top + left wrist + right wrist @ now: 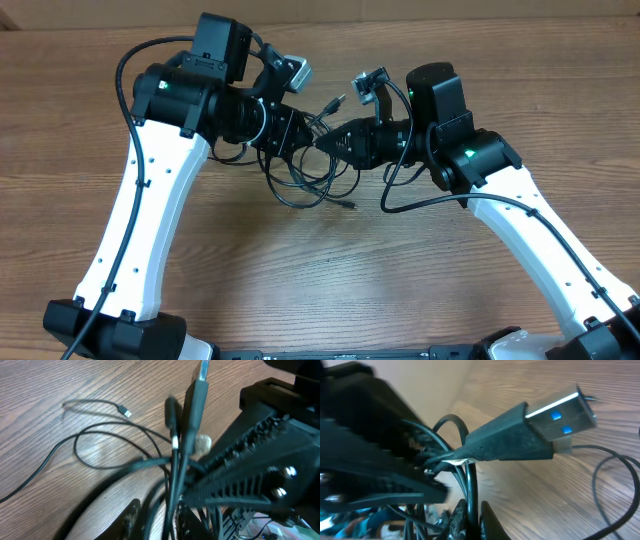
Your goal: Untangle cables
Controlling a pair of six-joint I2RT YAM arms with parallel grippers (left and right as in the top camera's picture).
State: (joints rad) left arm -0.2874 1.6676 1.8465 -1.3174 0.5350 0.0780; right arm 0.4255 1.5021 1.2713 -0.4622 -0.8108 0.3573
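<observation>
I see the right gripper pinching the cables mid-table, USB plug just past its fingers, slack loops lying below. The left gripper is right beside it; can't tell its state.

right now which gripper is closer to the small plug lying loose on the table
Right, narrowly. The right gripper, shut on the cables, sits almost directly beyond the plug in the overhead view; the left gripper is beside it, farther left.
</observation>
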